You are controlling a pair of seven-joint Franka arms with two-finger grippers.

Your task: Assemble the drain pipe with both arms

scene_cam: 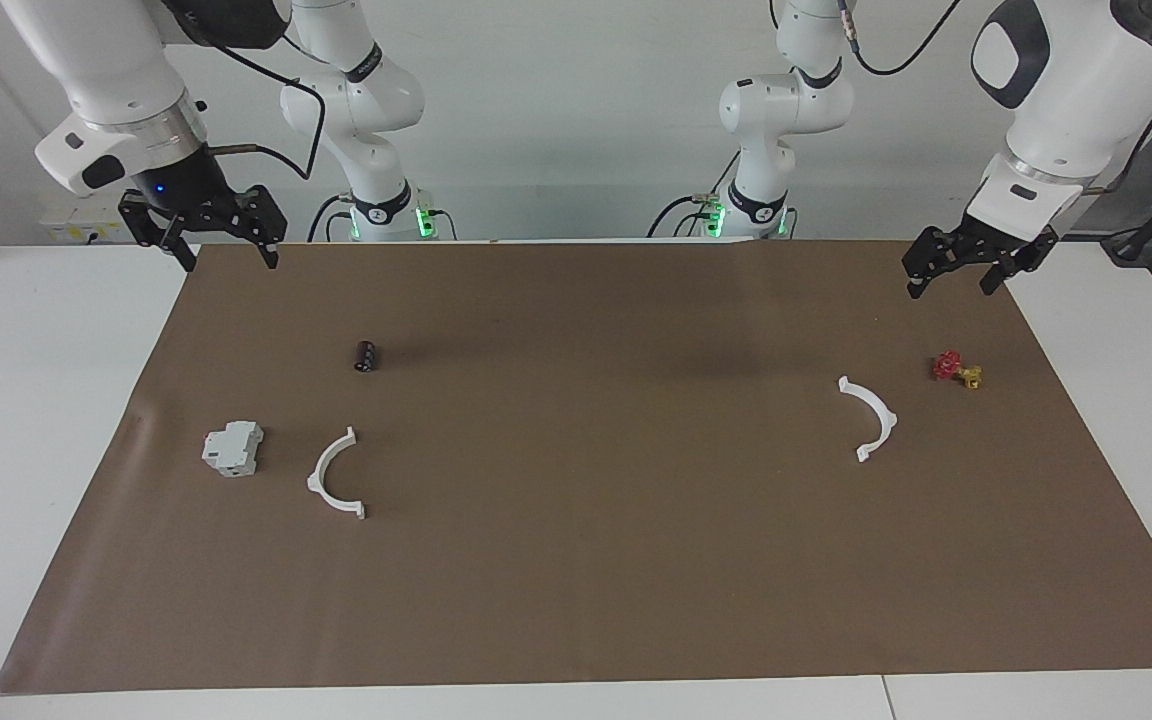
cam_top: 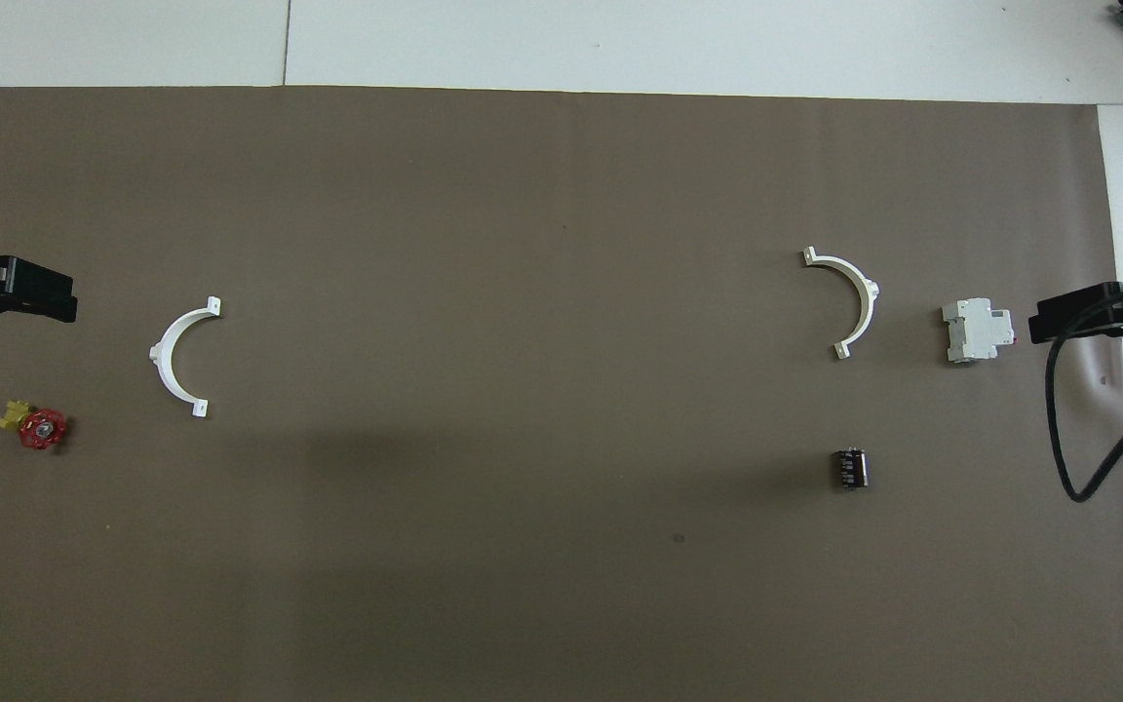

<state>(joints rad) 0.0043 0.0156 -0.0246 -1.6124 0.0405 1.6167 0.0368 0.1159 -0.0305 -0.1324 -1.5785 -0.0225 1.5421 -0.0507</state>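
Brown paper [scene_cam: 576, 560] covers most of your white table [scene_cam: 26, 480], and everything you need lies on it. Nothing of the assembly is done yet: the drain pipe is in two separate white half-rings, both flat on the paper and well apart.

One half-ring [scene_cam: 337, 473] lies toward the right arm's end, just beside a grey-white box [scene_cam: 233, 447], which sits between it and the paper's edge. A small black cylinder [scene_cam: 366, 355] rests nearer to the robots than this half-ring. The other half-ring [scene_cam: 868, 417] lies toward the left arm's end, with a small red-and-yellow valve [scene_cam: 956, 370] near it, slightly nearer to the robots. In the overhead view the two arcs open toward each other, so their tabbed ends already roughly face.

Your right gripper [scene_cam: 226, 255] hangs in the air near the edge of the paper at its own end, fingers spread wide, holding nothing. Your left gripper [scene_cam: 954, 278] hangs likewise near the edge at its end, also wide open and empty. Neither touches any part.

By my reading, all the work is left: each arm has to come down on the half-ring at its end, pick it up, bring it toward the middle, and join the two ends into one ring. Keep clear of the box when you reach for the half-ring next to it.
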